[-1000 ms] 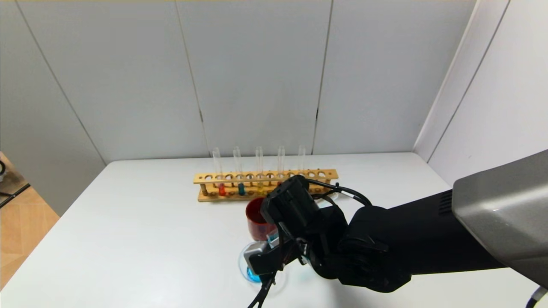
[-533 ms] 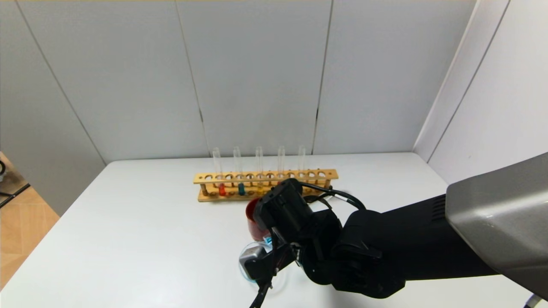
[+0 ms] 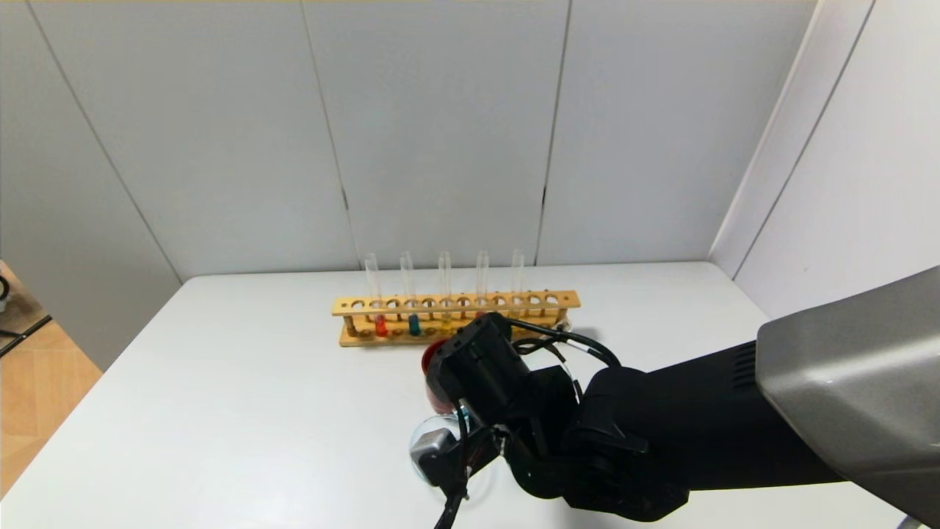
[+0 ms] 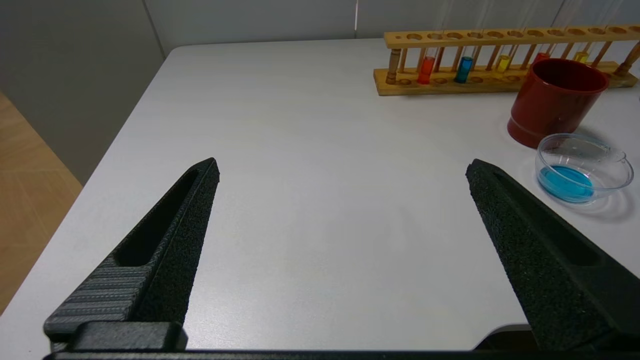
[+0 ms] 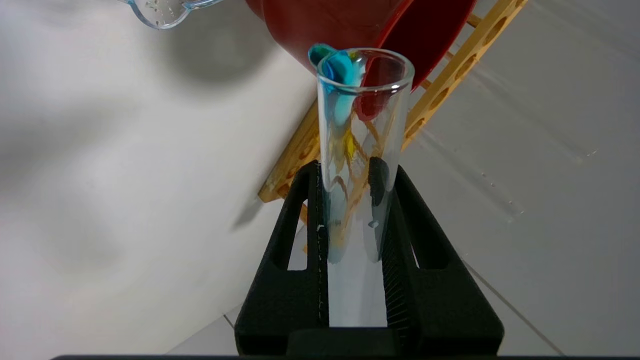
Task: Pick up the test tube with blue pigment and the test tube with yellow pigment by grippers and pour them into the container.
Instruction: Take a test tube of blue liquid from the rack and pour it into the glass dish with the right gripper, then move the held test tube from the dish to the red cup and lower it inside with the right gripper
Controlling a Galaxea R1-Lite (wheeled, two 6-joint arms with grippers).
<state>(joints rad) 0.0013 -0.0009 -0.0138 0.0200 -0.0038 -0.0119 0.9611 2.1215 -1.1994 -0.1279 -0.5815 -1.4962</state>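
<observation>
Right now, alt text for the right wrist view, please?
The right gripper clamps a clear test tube between its black fingers, a blue smear at the tube's open mouth. Beyond the mouth are a red cup, part of a wooden rack, a glass dish rim and the white table.

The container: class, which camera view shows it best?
Left wrist view: the container stands unobstructed, blue liquid inside, beside the red cup. Head view: the right claw mostly hides it. Right wrist view: only its spout.
</observation>
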